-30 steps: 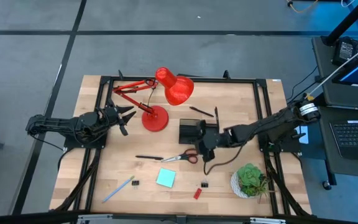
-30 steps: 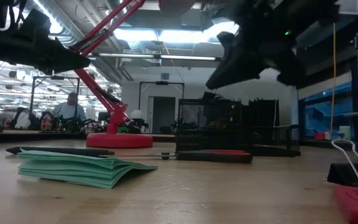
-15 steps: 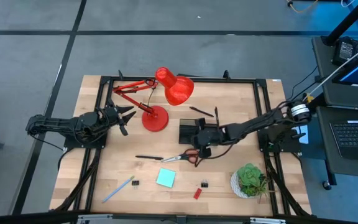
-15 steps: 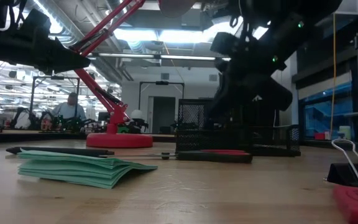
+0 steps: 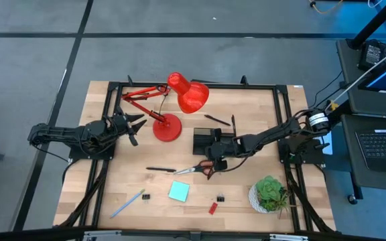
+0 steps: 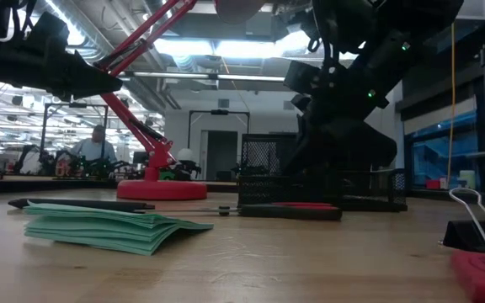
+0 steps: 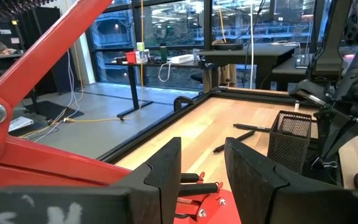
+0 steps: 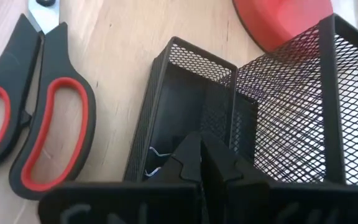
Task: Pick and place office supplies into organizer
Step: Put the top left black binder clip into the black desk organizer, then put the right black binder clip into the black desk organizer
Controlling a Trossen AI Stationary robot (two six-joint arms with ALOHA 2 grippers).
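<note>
Right gripper (image 5: 211,163): lowered over the last second, staying near centre frame in the high view, at the lower edge of the organizer (image 5: 205,142). Now low over the shallow front compartment, as confirmed in the low view, where the arm drops from well above the mesh to directly in front of it. Fingertips pressed together, no gap. Bent wire of a clip (image 8: 156,154) seen in that compartment just beside the tips; whether pinched or merely lying there, not determinable.

Left gripper (image 5: 133,126): unchanged at left of centre frame, beside the red lamp (image 5: 179,100). Fingers apart, nothing between them. Idle.

Task items outside the organizer, none displaced:
- scissors (image 5: 194,170) just below the organizer, near the right gripper;
- black pen (image 5: 159,170) left of the scissors;
- sticky-note pad (image 5: 178,192) lower centre;
- light-blue pen (image 5: 127,203) lower left;
- small clips (image 5: 146,197) and red piece (image 5: 212,208) along the lower edge;
- two further pens (image 5: 216,119) above the organizer.

Assessment: descent consistent with a delivery or adjustment at the front compartment. Bulk of the task outstanding; scissors judged the closest next candidate.
</note>
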